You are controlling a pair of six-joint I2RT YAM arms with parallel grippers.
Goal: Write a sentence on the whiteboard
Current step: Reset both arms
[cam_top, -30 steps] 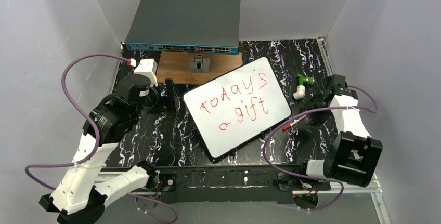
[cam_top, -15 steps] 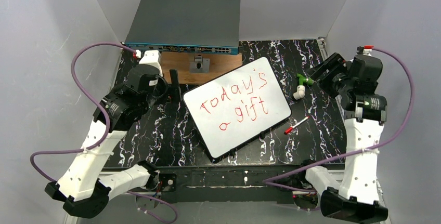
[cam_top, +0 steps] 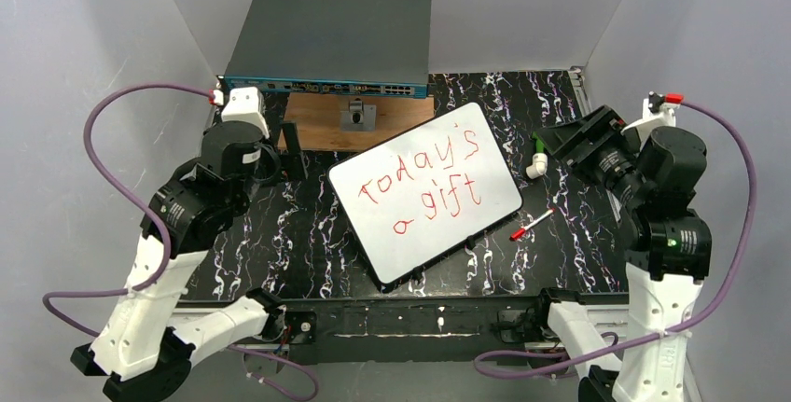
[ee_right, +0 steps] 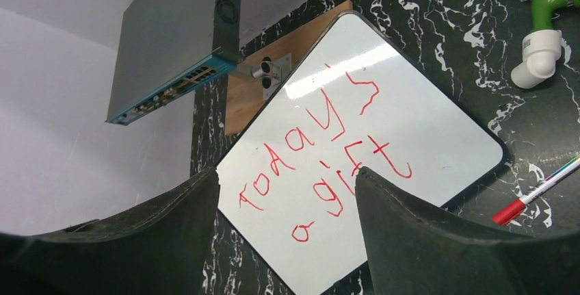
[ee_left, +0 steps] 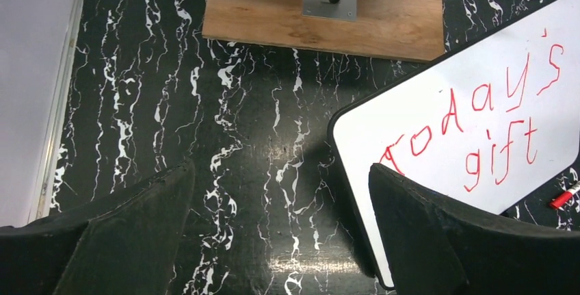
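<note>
The whiteboard [cam_top: 424, 192] lies tilted in the middle of the black marbled table and carries red writing, "today's a gift". It also shows in the left wrist view [ee_left: 479, 144] and the right wrist view [ee_right: 383, 144]. A red marker [cam_top: 533, 225] lies on the table just right of the board, held by neither gripper; it also shows in the right wrist view [ee_right: 540, 192]. My left gripper [cam_top: 282, 154] is open and empty, above the table left of the board. My right gripper [cam_top: 564, 139] is open and empty, raised at the right, facing the board.
A grey network switch [cam_top: 331, 43] stands at the back. A brown wooden plate [cam_top: 317, 127] with a small metal part [cam_top: 356, 115] lies in front of it. A green and white pipe fitting [cam_top: 539, 155] sits right of the board. Grey walls close the sides.
My right arm has swung up from a low folded pose to a raised one at the right, its gripper now facing the board. My left arm shifted slightly. Board and marker have not moved.
</note>
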